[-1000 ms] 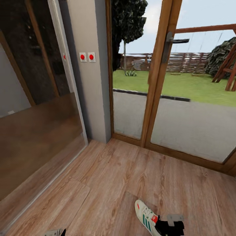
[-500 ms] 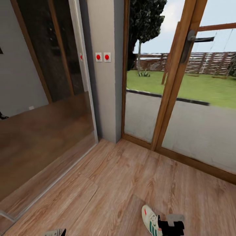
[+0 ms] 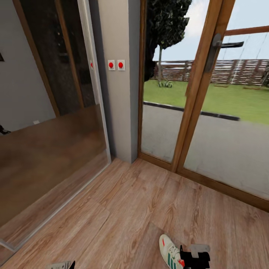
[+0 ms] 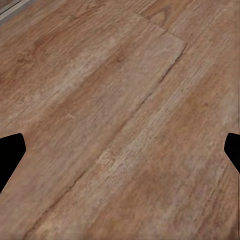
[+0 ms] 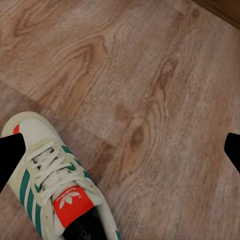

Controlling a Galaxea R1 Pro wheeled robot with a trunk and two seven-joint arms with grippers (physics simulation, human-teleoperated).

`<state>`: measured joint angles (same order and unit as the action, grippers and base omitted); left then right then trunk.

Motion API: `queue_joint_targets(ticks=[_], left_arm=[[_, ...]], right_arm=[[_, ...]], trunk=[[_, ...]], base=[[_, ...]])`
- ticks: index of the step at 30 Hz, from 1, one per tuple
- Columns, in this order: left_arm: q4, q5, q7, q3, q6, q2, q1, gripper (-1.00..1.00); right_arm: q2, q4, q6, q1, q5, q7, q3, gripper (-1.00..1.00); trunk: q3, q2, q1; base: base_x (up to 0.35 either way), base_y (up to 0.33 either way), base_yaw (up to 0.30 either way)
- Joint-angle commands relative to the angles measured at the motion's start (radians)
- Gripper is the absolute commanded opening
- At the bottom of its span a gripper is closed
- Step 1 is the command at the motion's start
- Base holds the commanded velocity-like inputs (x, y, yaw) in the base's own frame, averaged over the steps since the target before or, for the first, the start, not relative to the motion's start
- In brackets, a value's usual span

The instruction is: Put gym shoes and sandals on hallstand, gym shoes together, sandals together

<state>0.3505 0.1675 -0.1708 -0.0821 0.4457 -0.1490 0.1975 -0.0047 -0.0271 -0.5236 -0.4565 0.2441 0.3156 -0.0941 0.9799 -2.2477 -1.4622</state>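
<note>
One gym shoe (image 3: 169, 251), white with teal stripes and a red-orange tongue, lies on the wood-plank corridor floor (image 3: 123, 209) at the bottom of the head view. My right gripper (image 3: 194, 259) hovers just right of it. In the right wrist view the gym shoe (image 5: 55, 187) sits toward one fingertip of the right gripper (image 5: 120, 152), whose jaws are wide apart and open. My left gripper (image 4: 120, 150) is open over bare planks, and its edge shows low in the head view (image 3: 61, 265). The other gym shoe, the sandals and the hallstand are out of view.
Ahead stands a wood-framed glass door (image 3: 186, 112) with a dark handle (image 3: 224, 44), giving onto a lawn. A grey wall pillar (image 3: 119, 112) carries two red switches (image 3: 116, 64). A reflective sliding panel (image 3: 48, 130) runs along the left.
The whole head view has shifted since a second ago, so the camera turned slightly left. The gym shoe stays beside the right gripper. Both grippers look unchanged.
</note>
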Motion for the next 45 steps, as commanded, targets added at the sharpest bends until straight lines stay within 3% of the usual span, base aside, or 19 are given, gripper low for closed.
queue_joint_targets(ticks=[1, 12, 31, 45], left_arm=[[-0.001, 0.009, -0.01, -0.004, 0.001, 0.0, 0.0, 1.0], [-0.001, 0.009, -0.01, -0.004, 0.001, 0.0, 0.0, 1.0], [-0.001, 0.009, -0.01, -0.005, 0.001, 0.0, 0.001, 1.0], [-0.001, 0.009, -0.01, -0.005, 0.002, 0.0, 0.001, 1.0]], right_arm=[[0.0, 0.001, -0.003, -0.001, 0.011, 0.003, -0.008, 1.0], [0.0, 0.001, -0.003, -0.001, 0.011, 0.003, -0.008, 1.0], [0.0, 0.001, -0.003, -0.001, 0.011, 0.003, -0.008, 1.0], [0.0, 0.001, -0.003, -0.001, 0.011, 0.004, -0.008, 1.0]], trunk=[[0.001, 0.0, 0.0], [0.001, 0.0, 0.0], [0.001, 0.0, 0.0], [0.001, 0.0, 0.0]], base=[[0.0, -0.141, 0.0], [-0.032, -0.222, 0.0], [-0.214, -0.209, 0.0], [-0.196, -0.06, 0.0]])
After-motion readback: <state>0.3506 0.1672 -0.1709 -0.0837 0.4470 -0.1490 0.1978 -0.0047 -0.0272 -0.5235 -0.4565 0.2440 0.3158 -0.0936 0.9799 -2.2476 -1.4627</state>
